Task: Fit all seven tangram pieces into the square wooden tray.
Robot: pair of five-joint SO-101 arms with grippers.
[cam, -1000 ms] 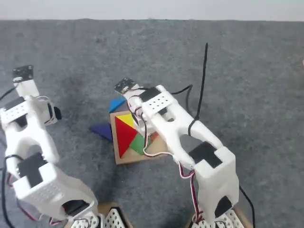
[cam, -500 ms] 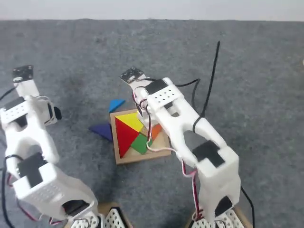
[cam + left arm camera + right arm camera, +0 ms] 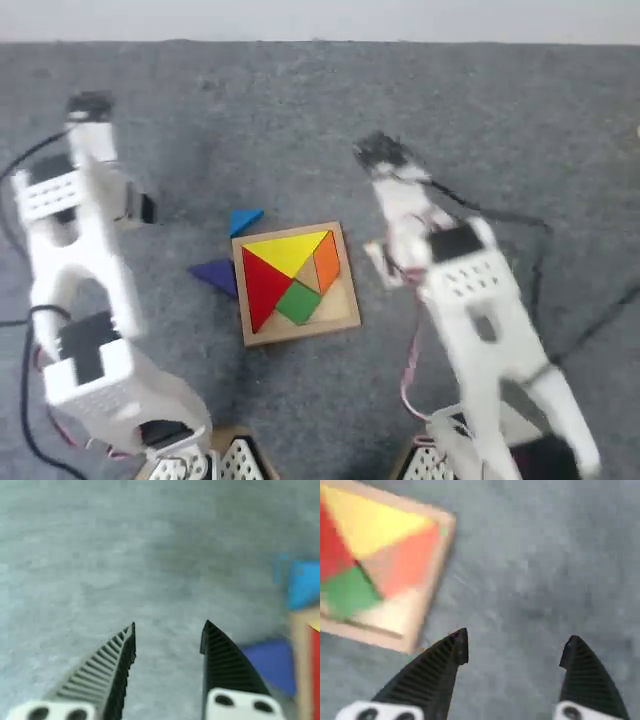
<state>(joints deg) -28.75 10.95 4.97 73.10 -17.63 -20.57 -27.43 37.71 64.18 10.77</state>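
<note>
Two arms stand side by side on a grey carpet-like surface (image 3: pixel 500 130), which runs back to a pale wall (image 3: pixel 320 20). One square wooden tray (image 3: pixel 335 312) lies on the carpet between the arms, set slightly askew. Four coloured pieces are seated in it, packed against each other: one yellow triangle (image 3: pixel 288 250), one red triangle (image 3: pixel 262 288), one green piece (image 3: pixel 298 301) and one orange piece (image 3: pixel 327 260). A tan patch among them may be a piece or bare wood; I cannot tell which. Two blue pieces lie outside on the carpet: one light blue triangle (image 3: pixel 244 220) just beyond the tray's far corner, and one dark blue piece (image 3: pixel 215 273) touching or nearly touching its left rim. The left gripper (image 3: pixel 168 625) is part open with nothing between its fingers, over carpet near the dark blue piece. The right gripper (image 3: pixel 517 636) is spread and holds nothing, over carpet beside the tray's right rim.
</note>
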